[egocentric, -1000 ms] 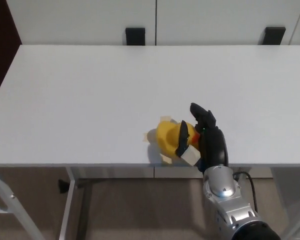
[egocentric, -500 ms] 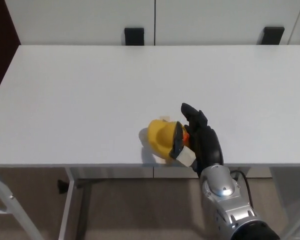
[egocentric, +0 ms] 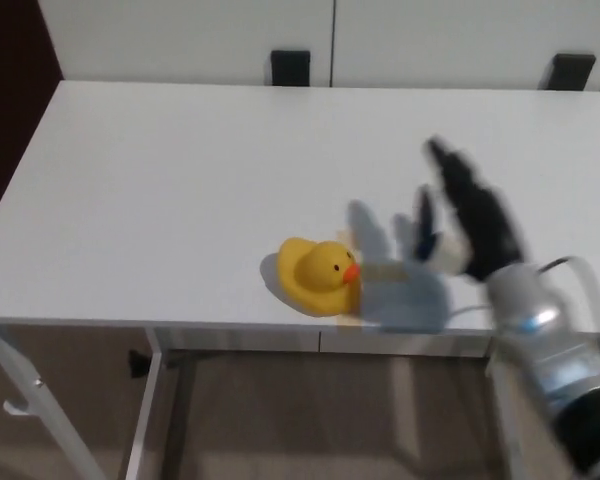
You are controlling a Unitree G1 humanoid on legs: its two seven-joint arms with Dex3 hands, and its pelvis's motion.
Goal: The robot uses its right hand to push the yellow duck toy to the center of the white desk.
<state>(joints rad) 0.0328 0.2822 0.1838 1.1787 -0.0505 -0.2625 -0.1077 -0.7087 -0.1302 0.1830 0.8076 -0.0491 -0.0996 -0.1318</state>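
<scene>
One white table (egocentric: 180, 170) fills most of the head view, its near edge running across the lower part of the picture and its far edge against a pale wall, where two small black blocks (egocentric: 290, 66) stand, one toward the left of centre and one at the far right. A metal table leg (egocentric: 150, 410) shows below the front edge, over a brownish floor. One arm is in view: the robot's silver right forearm (egocentric: 555, 365) comes up from the lower right corner, ending in the single black right hand (egocentric: 465, 225), which is smeared by motion blur. The hand is raised above the table to the right of the toy, its fingers (egocentric: 450, 170) apart and closed on nothing, clear of the duck, with a grey-blue shadow on the tabletop between them. One yellow duck toy (egocentric: 315, 275) sits near the table's front edge, a little right of the middle, its orange beak pointing right toward that shadow.
</scene>
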